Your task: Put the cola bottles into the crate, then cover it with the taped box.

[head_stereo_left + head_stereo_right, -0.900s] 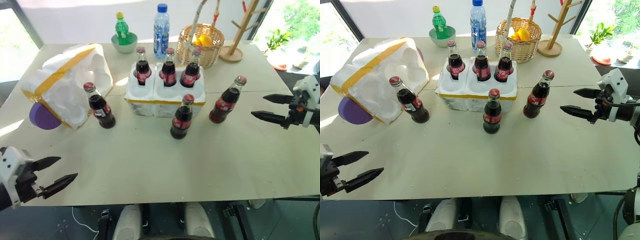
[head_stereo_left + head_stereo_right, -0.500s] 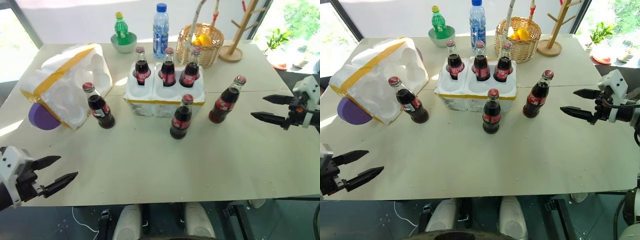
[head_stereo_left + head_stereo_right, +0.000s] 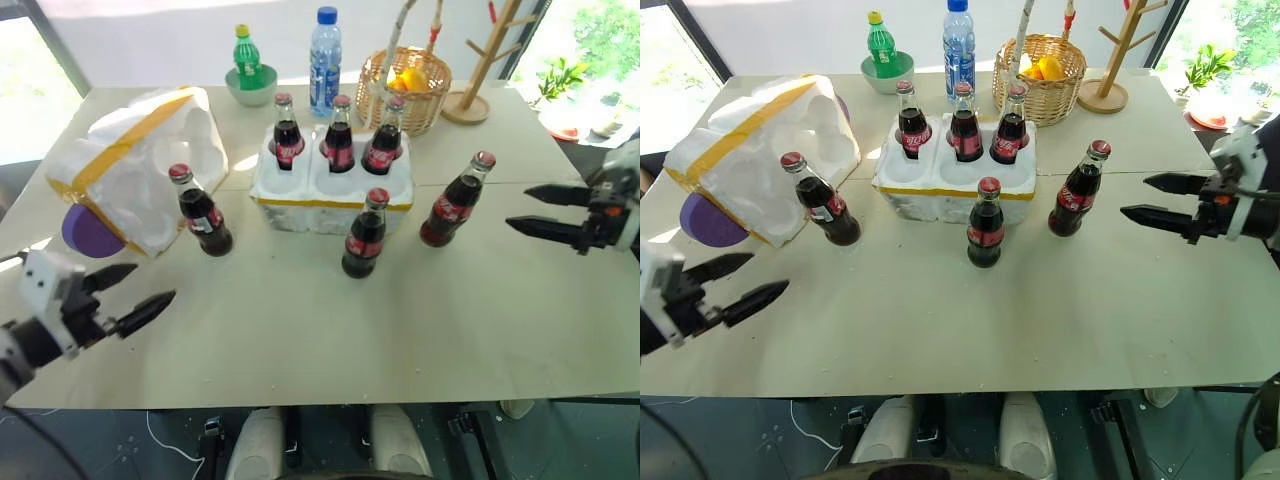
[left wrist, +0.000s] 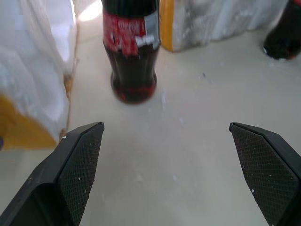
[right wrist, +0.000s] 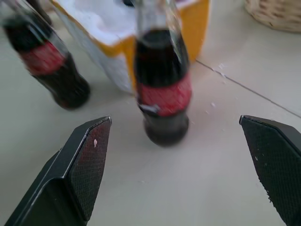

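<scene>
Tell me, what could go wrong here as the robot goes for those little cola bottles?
1. The open left gripper faces a small red-capped glass cola bottle standing close beside the big yellow-taped white foam box; a finger might catch the box.
2. The open right gripper faces another loose bottle; an off-centre approach could topple it.
3. The low white six-hole foam crate looks light and may shift during insertion.

The crate (image 3: 330, 188), a low white foam block with a yellow band, holds three upright cola bottles (image 3: 338, 148) in its far row. Three more bottles stand loose beside it: left (image 3: 203, 212), front (image 3: 364, 236), right (image 3: 455, 202). The taped box (image 3: 135, 165) lies tipped left of the crate.
</scene>
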Available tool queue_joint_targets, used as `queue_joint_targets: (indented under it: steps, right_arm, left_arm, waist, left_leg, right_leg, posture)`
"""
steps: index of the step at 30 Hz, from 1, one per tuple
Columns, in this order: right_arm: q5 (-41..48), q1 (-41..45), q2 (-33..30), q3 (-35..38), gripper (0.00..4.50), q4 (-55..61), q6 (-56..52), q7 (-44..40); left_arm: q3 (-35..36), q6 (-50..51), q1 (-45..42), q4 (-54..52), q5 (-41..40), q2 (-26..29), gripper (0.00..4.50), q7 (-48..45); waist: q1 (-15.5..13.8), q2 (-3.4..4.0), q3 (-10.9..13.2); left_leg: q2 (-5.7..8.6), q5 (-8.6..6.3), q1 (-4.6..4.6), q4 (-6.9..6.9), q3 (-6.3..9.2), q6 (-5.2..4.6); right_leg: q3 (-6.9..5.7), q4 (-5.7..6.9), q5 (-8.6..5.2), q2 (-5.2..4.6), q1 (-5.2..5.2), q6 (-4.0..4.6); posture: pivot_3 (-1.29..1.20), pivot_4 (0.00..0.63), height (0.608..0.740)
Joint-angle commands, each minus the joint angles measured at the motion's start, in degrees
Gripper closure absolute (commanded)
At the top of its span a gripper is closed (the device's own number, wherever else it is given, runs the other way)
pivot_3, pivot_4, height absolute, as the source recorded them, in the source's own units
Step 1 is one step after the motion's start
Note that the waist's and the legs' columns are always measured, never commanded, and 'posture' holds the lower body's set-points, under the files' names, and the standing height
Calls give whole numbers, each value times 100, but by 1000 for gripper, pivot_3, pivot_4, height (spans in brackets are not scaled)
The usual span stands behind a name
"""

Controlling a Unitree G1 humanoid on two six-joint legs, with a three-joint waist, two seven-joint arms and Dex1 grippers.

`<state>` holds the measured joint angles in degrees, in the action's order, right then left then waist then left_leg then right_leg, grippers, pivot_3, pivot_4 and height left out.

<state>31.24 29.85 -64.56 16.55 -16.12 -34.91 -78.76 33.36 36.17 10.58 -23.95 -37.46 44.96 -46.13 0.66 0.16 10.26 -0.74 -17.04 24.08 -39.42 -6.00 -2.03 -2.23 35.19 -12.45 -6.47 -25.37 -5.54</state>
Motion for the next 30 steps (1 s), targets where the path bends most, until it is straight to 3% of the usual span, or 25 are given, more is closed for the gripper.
queue_joint_targets:
  steps: [1, 7, 15, 24, 26, 29, 30]
  right_arm:
    - [909, -40, -426, 493, 0, 1027, -963, -380]
    - [1849, 113, -653, 897, 0, 1953, -1939, -264]
    - [2398, -19, -450, 1013, 0, 2789, -2218, 113]
    - [2739, 131, -235, 793, 0, 3067, -2208, 542]
    - [2771, 169, -216, 746, 0, 3076, -2204, 617]
    - [2834, 204, -169, 716, 0, 3090, -2209, 748]
    - [2856, 201, -160, 721, 0, 3093, -2213, 778]
  left_arm:
    - [-416, -90, -503, 334, 168, 31, 18, 135]
    - [-1110, -316, -1569, 1038, 491, -5, 18, 214]
    - [-1929, -716, -2824, 2041, 1010, -333, 18, 308]
    - [-2392, -1017, -3268, 2600, 1343, -637, 18, 143]
    - [-2316, -944, -3192, 2479, 1279, -604, 544, 97]
    - [-2131, -726, -3011, 2240, 1073, -414, 1716, -99]
    - [-2090, -664, -2955, 2160, 1014, -363, 1716, -164]
  waist:
    - [12, -1, 0]
    - [25, -4, -1]
    - [1, -9, 0]
    - [10, -11, 0]
    - [4, -11, 0]
    - [-1, -13, 1]
    - [3, -15, 1]
  left_leg:
    - [0, 0, 0, 1, 2, -1]
    - [0, -1, -3, 4, 2, 1]
    - [4, 5, -1, 4, 1, 8]
    - [6, 17, -1, 3, 1, 19]
    - [6, 17, -1, 3, 1, 18]
    - [6, 17, -1, 3, 1, 18]
    - [7, 17, -1, 2, 1, 17]
  right_leg:
    - [-2, 0, 0, 0, 1, 0]
    - [-4, -1, 1, -1, 3, -1]
    - [-5, -2, 2, -4, 2, -3]
    - [-8, 1, 16, 0, 3, -27]
    - [-9, 1, 16, 1, 3, -28]
    - [-9, 1, 16, 1, 4, -28]
    - [-9, 1, 16, 1, 5, -28]
  posture:
    - [0, 150, 740]
    - [0, 150, 740]
    - [0, 150, 740]
    - [0, 150, 740]
    - [0, 150, 740]
    - [0, 150, 740]
    - [0, 150, 740]
